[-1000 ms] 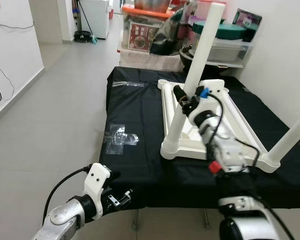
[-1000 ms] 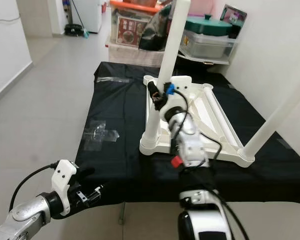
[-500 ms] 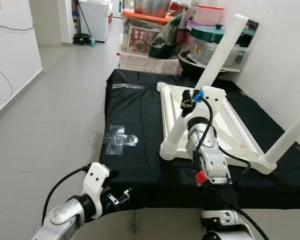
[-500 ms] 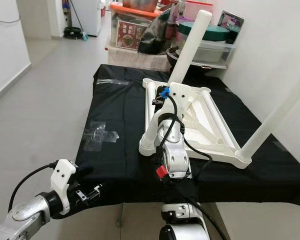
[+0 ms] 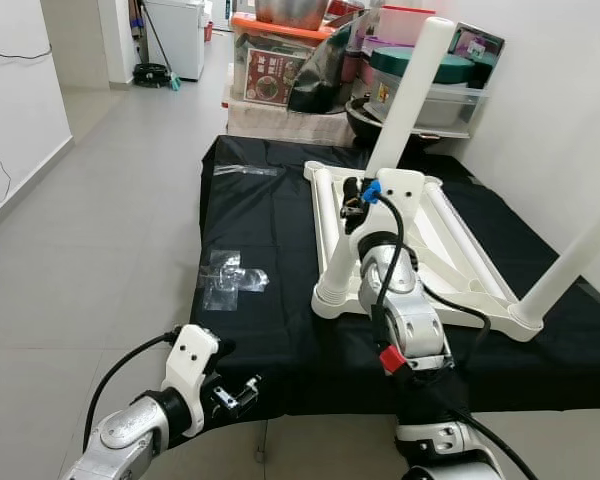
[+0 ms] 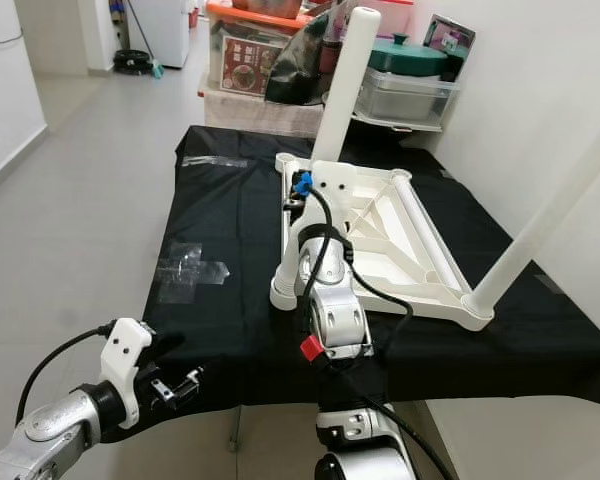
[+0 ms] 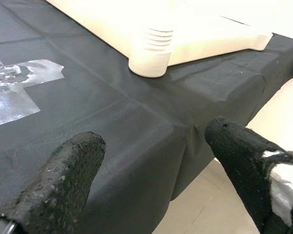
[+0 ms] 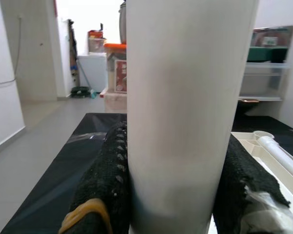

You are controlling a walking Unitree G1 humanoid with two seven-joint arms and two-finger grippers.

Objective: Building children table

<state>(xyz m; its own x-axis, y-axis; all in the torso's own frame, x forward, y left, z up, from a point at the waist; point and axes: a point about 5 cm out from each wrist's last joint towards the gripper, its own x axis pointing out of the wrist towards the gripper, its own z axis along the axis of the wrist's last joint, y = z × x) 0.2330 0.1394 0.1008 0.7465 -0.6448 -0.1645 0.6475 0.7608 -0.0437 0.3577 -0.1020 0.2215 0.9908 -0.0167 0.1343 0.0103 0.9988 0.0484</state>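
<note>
A white children's table frame [image 5: 450,250] lies upside down on a black cloth-covered table [image 5: 260,230]. A white leg [image 5: 405,90] rises, leaning a little, from the socket at the frame's near left corner [image 5: 332,295]. My right gripper [image 5: 355,200] is shut on this leg low down; in the right wrist view the leg [image 8: 185,112] sits between both black fingers [image 8: 110,180]. A second leg [image 5: 570,265] stands at the near right corner. My left gripper [image 7: 151,161] is open, low at the table's front edge, holding nothing.
Crumpled clear plastic wrap [image 5: 230,280] lies on the cloth left of the frame, and another piece [image 5: 245,170] lies near the far edge. Storage boxes and pots [image 5: 280,70] are stacked behind the table. A white wall runs along the right; grey floor lies to the left.
The held leg leaned further right half a second ago and now stands steeper, my right gripper still shut on it. The camera view has shifted slightly. The left arm has not moved.
</note>
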